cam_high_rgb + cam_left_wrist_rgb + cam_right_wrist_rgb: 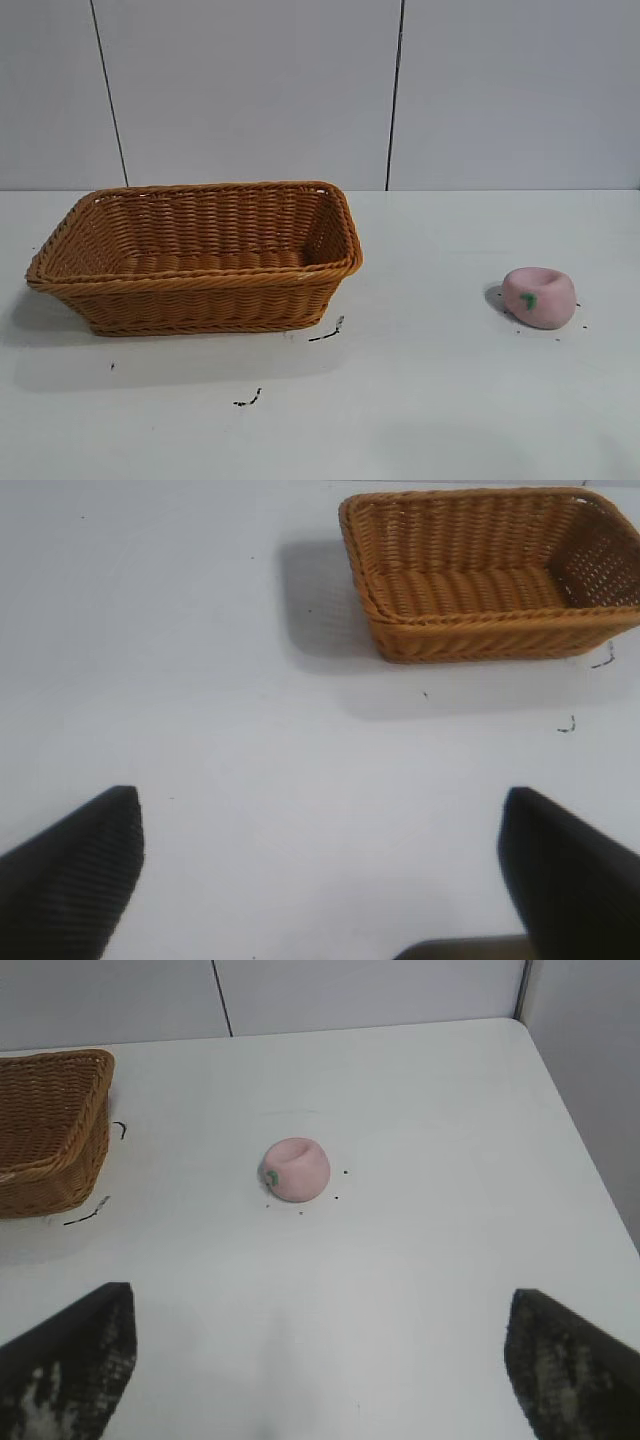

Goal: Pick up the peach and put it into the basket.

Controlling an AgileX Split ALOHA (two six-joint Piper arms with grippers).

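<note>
The pale pink peach (540, 296) with a green leaf mark lies on the white table at the right, and also shows in the right wrist view (296, 1169). The orange-brown wicker basket (200, 285) stands at the left, empty; it also shows in the left wrist view (480, 630) and in the right wrist view (50, 1160). Neither arm shows in the exterior view. My right gripper (320, 1360) is open and empty, well short of the peach. My left gripper (320, 870) is open and empty, over bare table away from the basket.
Small black scuff marks (325, 333) lie on the table in front of the basket, and dark specks around the peach. The table's edge and corner (520, 1022) run close to a grey wall beyond the peach.
</note>
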